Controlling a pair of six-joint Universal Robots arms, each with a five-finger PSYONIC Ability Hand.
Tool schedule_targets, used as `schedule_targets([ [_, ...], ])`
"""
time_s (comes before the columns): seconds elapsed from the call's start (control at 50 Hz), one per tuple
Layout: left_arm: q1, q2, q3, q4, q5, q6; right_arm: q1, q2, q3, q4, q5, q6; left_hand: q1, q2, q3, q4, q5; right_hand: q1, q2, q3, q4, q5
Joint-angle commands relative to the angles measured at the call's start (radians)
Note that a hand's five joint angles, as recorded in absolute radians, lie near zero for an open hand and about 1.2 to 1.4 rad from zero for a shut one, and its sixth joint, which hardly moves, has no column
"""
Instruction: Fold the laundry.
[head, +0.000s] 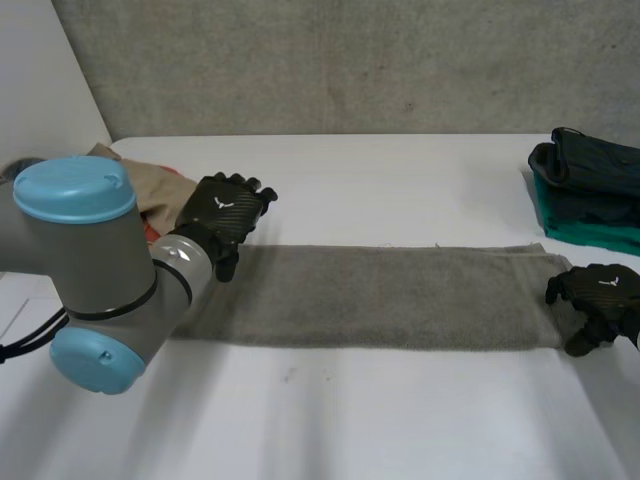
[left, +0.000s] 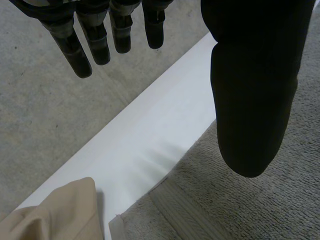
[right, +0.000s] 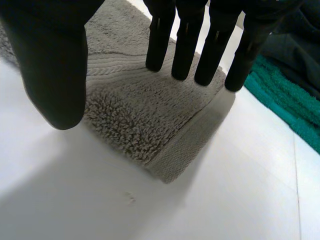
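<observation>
In the head view, the grey towel (head: 380, 295) is laid out as a long narrow band across the middle of the white surface (head: 400, 420); the left hand (head: 222, 215) is seen over its left end and the right hand (head: 600, 300) at its right end; one hand at each short end is judged to suit bringing one end over onto the other; a beige cloth (head: 150, 185) lies beside the left arm and a stack of dark and green cloth (head: 590, 195) sits at the far right, both clear of the towel, presumably so that the fold is left room.

In the left wrist view, the fingers (left: 80, 55) are held straight and spread away from the thumb (left: 255, 100), with nothing held; the towel's end (left: 240, 205) lies under the thumb, its corner just beside the beige cloth (left: 55, 215); a grasp is judged not yet made.

In the right wrist view, the fingers (right: 185, 50) are likewise extended and the thumb (right: 50, 75) is set apart, nothing being gripped; the fingertips are poised over the towel's end (right: 145, 115); whether they touch it cannot be told; the green cloth (right: 280, 95) lies near, apart from the towel.
</observation>
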Motion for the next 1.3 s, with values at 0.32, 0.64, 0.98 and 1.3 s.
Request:
schedule_targets([
  [0.32, 0.011, 0.060, -0.062, 0.044, -0.001, 0.006, -0.187, -0.059, -0.080, -0.142, 0.110, -0.085, -0.021, -0.025, -0.031, -0.024, -0.046, 0.796, 0.797, 0.795, 0.799, 0.798],
  [0.64, 0.060, 0.176, -0.122, 0.044, -0.004, 0.004, 0.342, -0.125, -0.202, -0.191, 0.097, -0.211, -0.021, -0.025, -0.031, -0.024, -0.046, 0.796, 0.797, 0.795, 0.799, 0.798],
  [0.98, 0.061, 0.232, -0.231, 0.073, -0.004, 0.003, 0.953, 0.204, -0.255, -0.280, 0.011, -0.371, -0.021, -0.025, -0.031, -0.024, -0.046, 0.796, 0.797, 0.795, 0.799, 0.798],
  [1.3, 0.000, 0.228, -0.184, 0.107, -0.004, 0.001, 0.703, -0.044, -0.161, -0.160, 0.197, 0.129, -0.021, -0.025, -0.031, -0.024, -0.046, -0.426, -0.425, -0.427, -0.423, -0.424],
])
